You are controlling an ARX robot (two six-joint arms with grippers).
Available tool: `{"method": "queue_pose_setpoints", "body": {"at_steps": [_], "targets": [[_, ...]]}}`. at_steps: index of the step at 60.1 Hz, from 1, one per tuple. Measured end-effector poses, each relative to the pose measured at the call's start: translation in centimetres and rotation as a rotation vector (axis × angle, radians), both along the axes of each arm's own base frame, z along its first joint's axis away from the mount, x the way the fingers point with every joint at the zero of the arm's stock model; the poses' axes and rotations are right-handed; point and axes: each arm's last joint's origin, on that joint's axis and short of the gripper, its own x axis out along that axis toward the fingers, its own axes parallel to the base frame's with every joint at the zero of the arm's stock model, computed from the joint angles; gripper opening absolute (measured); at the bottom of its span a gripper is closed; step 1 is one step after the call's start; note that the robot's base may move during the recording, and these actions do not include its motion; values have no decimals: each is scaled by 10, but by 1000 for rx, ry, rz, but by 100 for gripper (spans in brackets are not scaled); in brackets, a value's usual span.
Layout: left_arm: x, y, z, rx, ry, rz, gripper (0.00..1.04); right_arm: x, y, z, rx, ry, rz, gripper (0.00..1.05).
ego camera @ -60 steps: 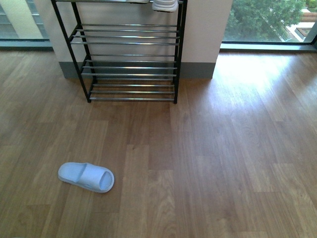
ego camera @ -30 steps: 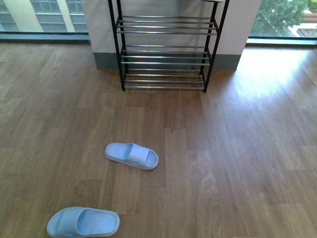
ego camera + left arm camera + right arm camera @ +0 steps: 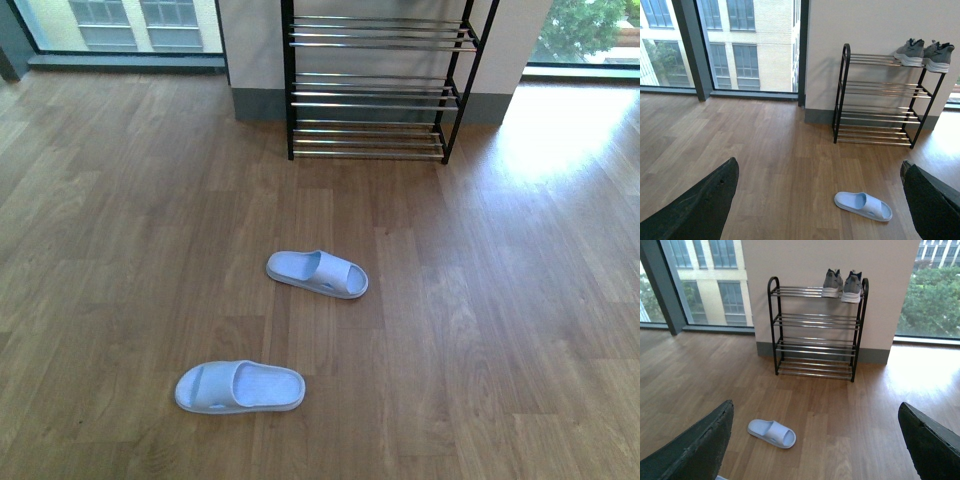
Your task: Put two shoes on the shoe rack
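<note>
Two pale blue slide sandals lie apart on the wooden floor, one (image 3: 317, 274) nearer the shoe rack (image 3: 375, 90), the other (image 3: 240, 387) closer to me. The rack stands against the wall, and a pair of grey sneakers (image 3: 924, 52) sits on its top tier at one end. Neither arm shows in the front view. My left gripper (image 3: 817, 210) hangs open high above the floor, and a slide (image 3: 863, 206) shows between its fingers. My right gripper (image 3: 812, 450) is open too, high above a slide (image 3: 772, 433), facing the rack (image 3: 815, 335) and sneakers (image 3: 842, 286).
A white wall column with a grey skirting (image 3: 260, 104) backs the rack. Floor-to-ceiling windows (image 3: 740, 45) run on both sides of it, with a dark window post (image 3: 690, 50) to the left. Wooden floor (image 3: 500, 330) spreads all around the sandals.
The front view has swung and pulled back. The rack has slid right and up in the frame, the near sandal has come fully into view, and both sandals sit further right.
</note>
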Motion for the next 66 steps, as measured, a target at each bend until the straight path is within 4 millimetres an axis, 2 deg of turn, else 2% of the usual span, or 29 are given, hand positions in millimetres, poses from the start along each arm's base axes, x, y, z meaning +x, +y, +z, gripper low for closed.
{"method": "queue_pose_setpoints", "body": {"at_steps": [66], "targets": [[0, 0, 0, 0, 0, -2, 95, 0, 0, 0, 0, 0, -1, 95]]}}
